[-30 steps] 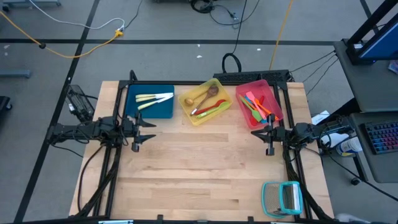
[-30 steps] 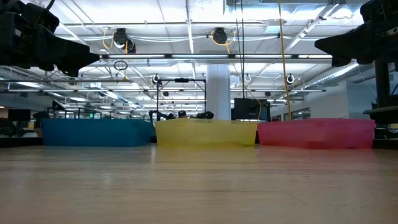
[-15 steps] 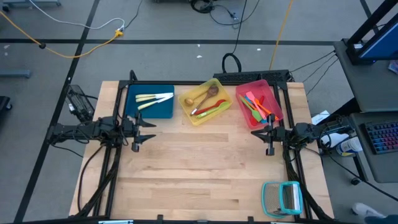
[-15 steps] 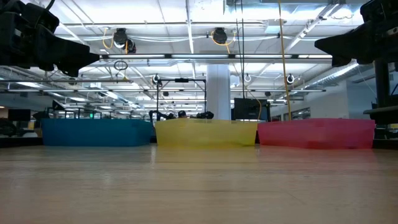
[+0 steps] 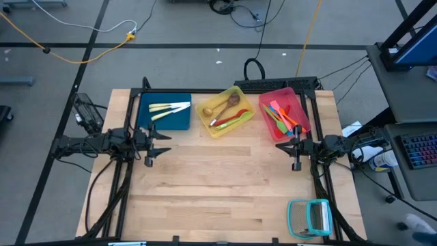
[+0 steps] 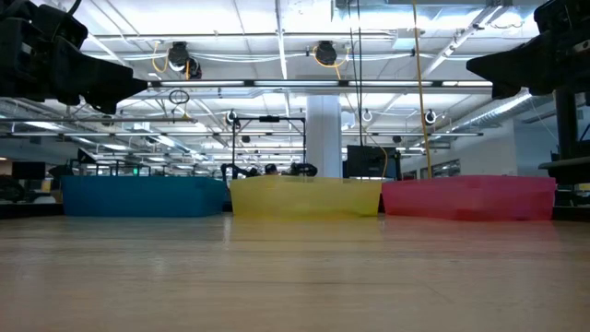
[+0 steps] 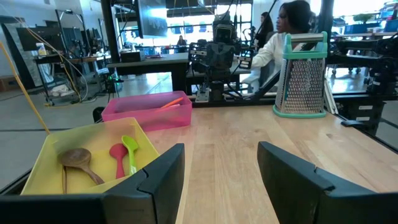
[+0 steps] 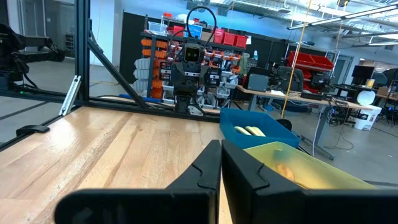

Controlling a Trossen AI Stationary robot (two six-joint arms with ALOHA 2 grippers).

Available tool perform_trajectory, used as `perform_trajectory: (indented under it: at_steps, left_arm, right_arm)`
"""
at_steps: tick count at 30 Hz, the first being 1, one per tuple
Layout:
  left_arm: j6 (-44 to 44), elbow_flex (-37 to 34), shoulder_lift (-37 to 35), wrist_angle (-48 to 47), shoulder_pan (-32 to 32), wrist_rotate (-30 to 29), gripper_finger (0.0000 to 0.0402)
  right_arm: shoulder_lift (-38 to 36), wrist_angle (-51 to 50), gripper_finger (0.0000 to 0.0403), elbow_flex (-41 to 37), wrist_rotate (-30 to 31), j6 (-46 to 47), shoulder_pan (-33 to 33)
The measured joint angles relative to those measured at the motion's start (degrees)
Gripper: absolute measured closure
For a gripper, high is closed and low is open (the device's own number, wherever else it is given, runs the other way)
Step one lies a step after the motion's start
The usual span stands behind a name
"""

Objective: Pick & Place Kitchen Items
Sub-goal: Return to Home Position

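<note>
The kitchen items lie sorted in three trays along the table's far edge. The blue tray (image 5: 164, 111) holds pale-handled cutlery (image 5: 169, 109). The yellow tray (image 5: 225, 111) has wooden spoons (image 5: 227, 103), a red utensil and a green one (image 7: 130, 149). Orange, green and red spatulas (image 5: 281, 117) fill the pink tray (image 5: 284, 112). My left gripper (image 5: 162, 143) hovers open at the table's left edge, level, holding nothing. At the right edge, just near of the pink tray, my right gripper (image 5: 287, 147) hovers shut and empty.
A teal-framed box grater (image 5: 309, 217) stands at the table's near right corner. The bare wooden tabletop (image 5: 218, 178) lies between the two arms. A person (image 7: 280, 37) sits beyond the table's right side.
</note>
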Motion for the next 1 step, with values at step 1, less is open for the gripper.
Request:
perform_trajectory:
  at_steps: [1]
  left_arm:
    - [-0.01, 0.0, 0.01, -0.01, -0.01, -0.02, 0.0195]
  right_arm:
    - [0.0, 0.02, 0.0394, 0.0, -0.02, 0.02, 0.0]
